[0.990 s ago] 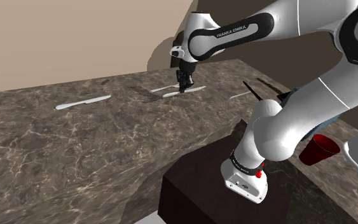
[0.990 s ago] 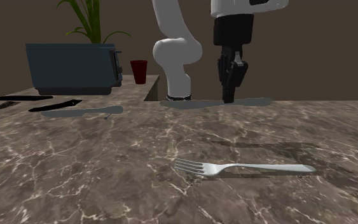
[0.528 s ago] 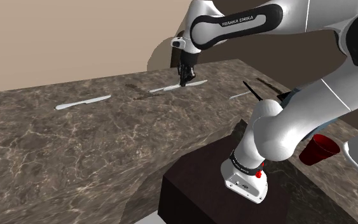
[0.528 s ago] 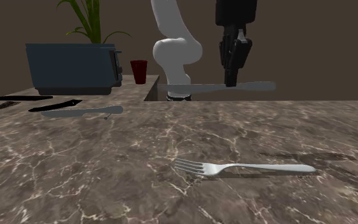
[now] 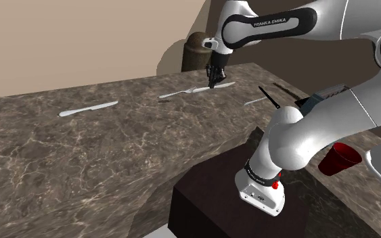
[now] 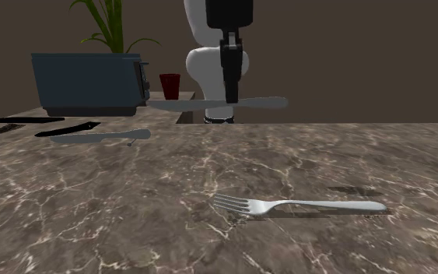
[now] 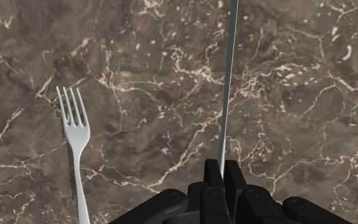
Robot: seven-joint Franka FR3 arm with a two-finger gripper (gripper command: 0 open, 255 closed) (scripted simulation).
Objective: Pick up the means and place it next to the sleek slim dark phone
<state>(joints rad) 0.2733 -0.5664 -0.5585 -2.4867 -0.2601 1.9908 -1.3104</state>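
Observation:
My gripper [image 6: 229, 98] is shut on a long grey table knife [image 6: 264, 102] and holds it level above the dark marble counter [image 6: 131, 202]. In the shoulder view the gripper [image 5: 214, 82] hangs over the counter's far side with the knife [image 5: 225, 85] across its fingers. In the wrist view the thin blade [image 7: 227, 83] runs straight out from the shut fingertips of the gripper [image 7: 222, 173]. A slim dark flat phone [image 6: 68, 128] lies at the second exterior view's left, and it appears as a black sliver [image 5: 270, 97] in the shoulder view.
A silver fork [image 6: 299, 205] lies on the counter, beside the blade in the wrist view [image 7: 75, 146]. Another grey utensil [image 6: 100, 136] lies by the phone. A dark toaster [image 6: 89, 82], a red cup [image 6: 169, 87] and a plant [image 6: 112, 23] stand behind.
The gripper has lifted the knife off the counter and carried it toward the shoulder view's right, the second exterior view's left. The fork has stayed put.

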